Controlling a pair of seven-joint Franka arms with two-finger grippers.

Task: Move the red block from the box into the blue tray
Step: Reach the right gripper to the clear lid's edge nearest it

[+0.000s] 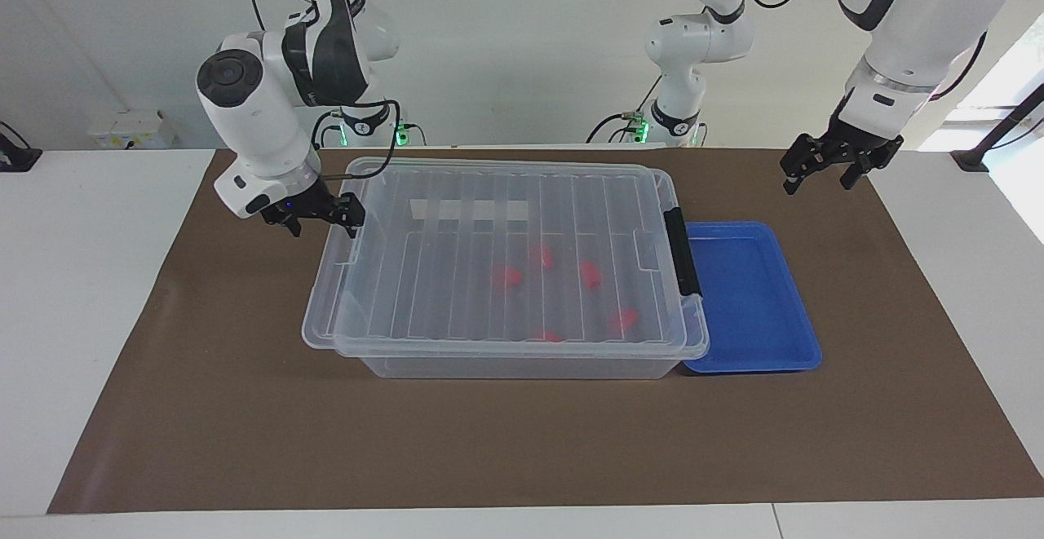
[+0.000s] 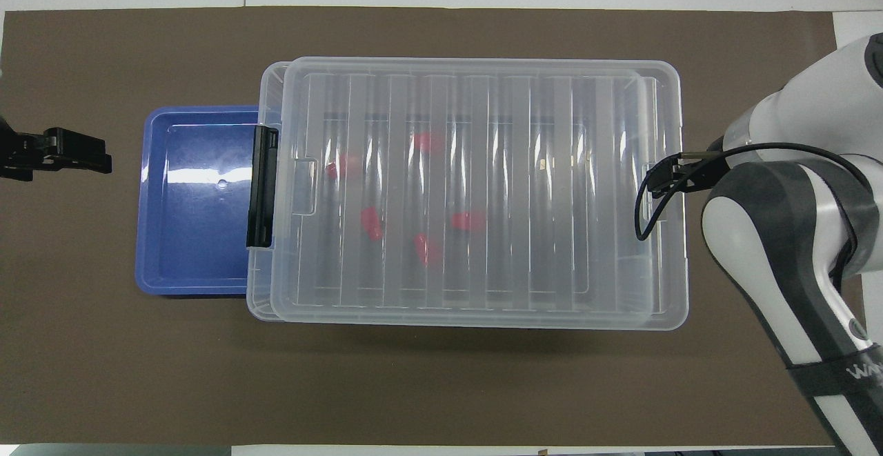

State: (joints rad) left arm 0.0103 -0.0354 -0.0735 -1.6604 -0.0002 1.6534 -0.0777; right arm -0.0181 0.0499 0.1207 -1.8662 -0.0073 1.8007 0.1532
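Observation:
The box is a clear bin with its ribbed lid on and a black latch at the end toward the left arm. Several red blocks lie inside under the lid; they also show in the overhead view. The blue tray lies empty beside the latch end and also shows in the overhead view. My right gripper is open at the lid's edge at the box's other end. My left gripper is open and hangs over the mat beside the tray.
A brown mat covers the table under the box and tray. White table surface borders it on all sides. The lid sits slightly offset on the bin.

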